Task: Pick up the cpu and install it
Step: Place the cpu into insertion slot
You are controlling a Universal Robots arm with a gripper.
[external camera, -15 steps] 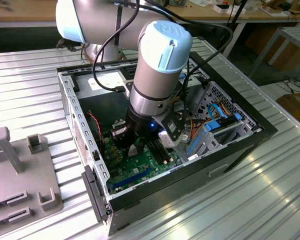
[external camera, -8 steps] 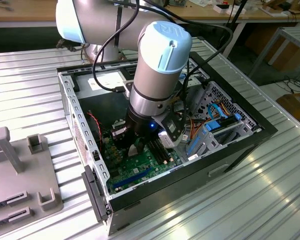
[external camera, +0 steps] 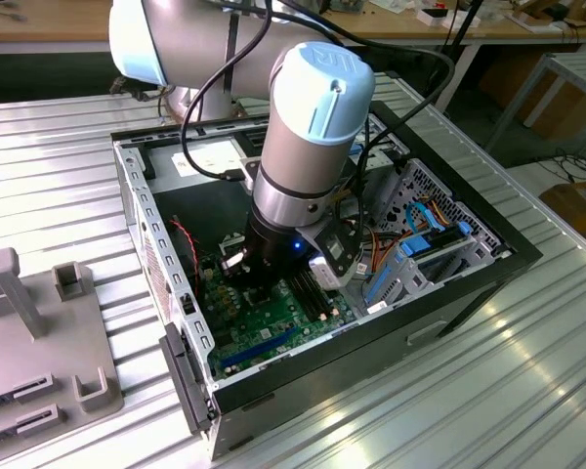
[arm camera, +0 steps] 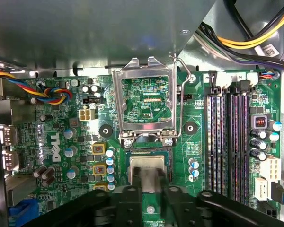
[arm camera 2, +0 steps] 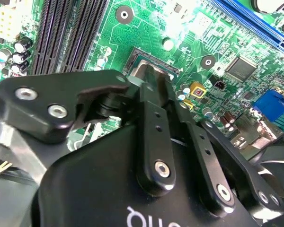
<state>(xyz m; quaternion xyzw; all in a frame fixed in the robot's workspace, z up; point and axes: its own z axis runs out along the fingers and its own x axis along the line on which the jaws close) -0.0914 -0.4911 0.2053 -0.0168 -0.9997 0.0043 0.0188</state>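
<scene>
The cpu point(arm camera: 149, 165) is a pale silver square lying low in the black-framed socket point(arm camera: 149, 152) of the green motherboard point(arm camera: 61, 137). My gripper point(arm camera: 149, 183) reaches down onto it, its fingers closing on the chip's two sides. In the second wrist view the gripper point(arm camera 2: 149, 78) ends right at the cpu point(arm camera 2: 141, 70) in the socket. The socket's metal load plate point(arm camera: 146, 75) stands flipped open behind it, with its lever point(arm camera: 181, 99) raised. In the exterior view the arm goes down into the open computer case point(external camera: 449, 293) and the gripper point(external camera: 264, 285) is just above the motherboard point(external camera: 273, 332).
Memory slots point(arm camera: 232, 142) run beside the socket. Coloured cable bundles point(arm camera: 54, 92) and yellow-black cables point(arm camera: 255, 33) hang near the case walls. A drive cage with blue parts point(external camera: 420, 244) fills the case's side at the exterior view's right. A grey fixture point(external camera: 39, 332) lies on the metal table.
</scene>
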